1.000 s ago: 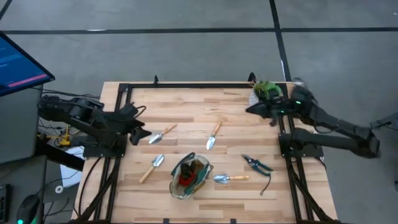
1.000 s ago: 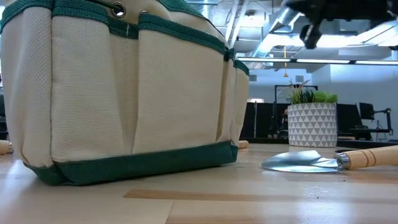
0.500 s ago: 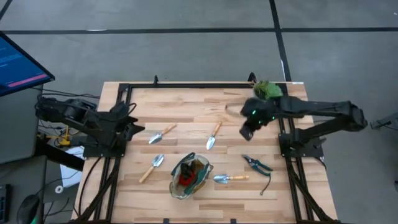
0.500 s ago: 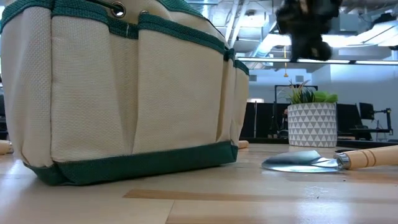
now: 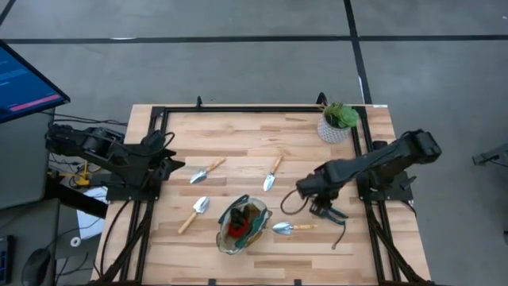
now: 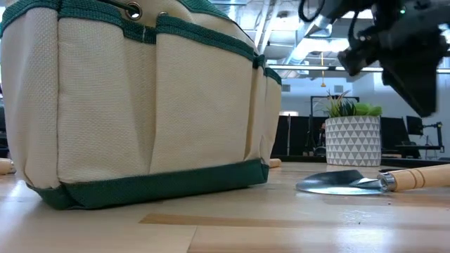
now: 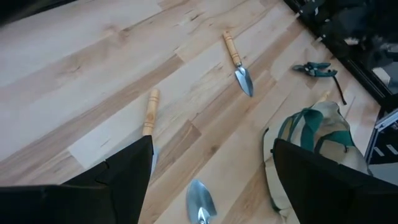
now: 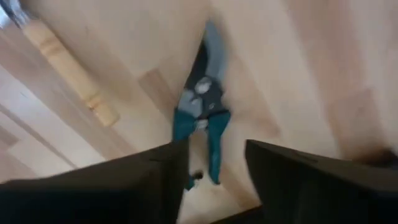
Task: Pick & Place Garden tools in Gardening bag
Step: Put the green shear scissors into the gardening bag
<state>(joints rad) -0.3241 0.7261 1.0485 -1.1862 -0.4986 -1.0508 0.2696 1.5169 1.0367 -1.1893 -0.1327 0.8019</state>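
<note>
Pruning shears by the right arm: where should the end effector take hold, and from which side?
Judging from the frames, grip the pruning shears across the dark pivot section, just above the green handles, descending from straight above. They lie flat on the table, so only a top approach clears. The right end effector is open with the shears between its fingers; the nearest trowel lies apart.

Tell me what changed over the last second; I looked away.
The right pincer swung from beside the plant pot down over the pruning shears, open, gripping nothing. The left pincer shifted slightly at the table's left edge. Trowels and gardening bag stayed put.
</note>
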